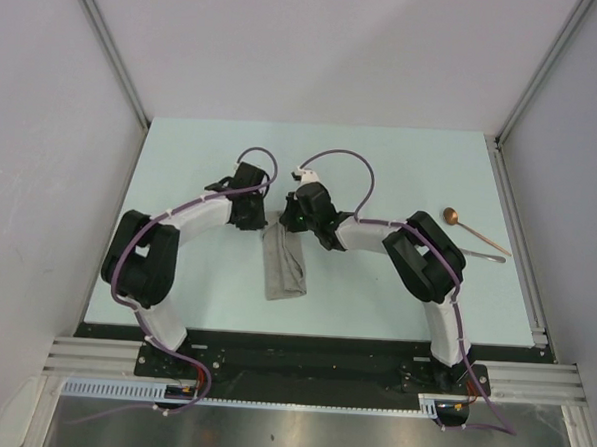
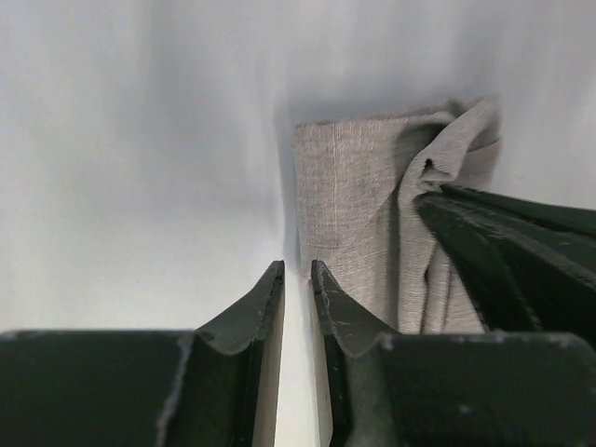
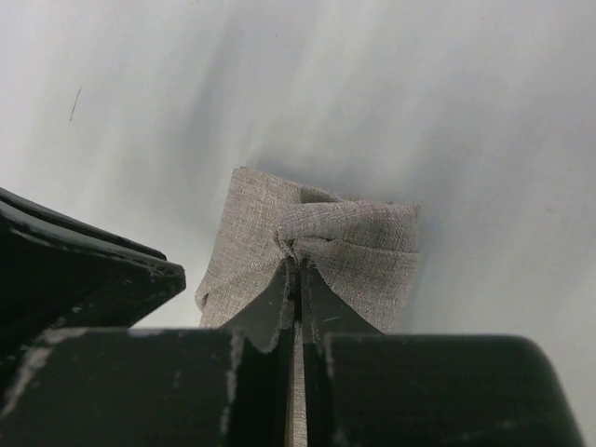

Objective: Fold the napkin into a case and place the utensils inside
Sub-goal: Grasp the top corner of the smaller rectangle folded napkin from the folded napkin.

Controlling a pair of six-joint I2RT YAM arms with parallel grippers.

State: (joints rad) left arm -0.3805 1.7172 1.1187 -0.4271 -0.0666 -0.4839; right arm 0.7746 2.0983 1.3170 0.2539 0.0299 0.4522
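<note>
The grey-beige napkin [image 1: 284, 268] lies folded into a narrow strip at mid-table, its far end bunched. My right gripper [image 1: 295, 221] is shut on that far end; the right wrist view shows its tips [image 3: 298, 261] pinching a puckered fold of the napkin [image 3: 363, 247]. My left gripper [image 1: 255, 221] sits just left of the same end. Its jaws [image 2: 296, 266] stand a narrow gap apart with only table between them, right at the napkin's [image 2: 349, 214] left edge. The copper spoon [image 1: 451, 215] and the thin silvery piece [image 1: 484, 257] lie at the right, away from both grippers.
The right arm's finger [image 2: 507, 256] crosses the left wrist view, and the left gripper's body [image 3: 84, 275] shows in the right wrist view; the two grippers are close together. A metal rail [image 1: 518, 245] runs along the table's right edge.
</note>
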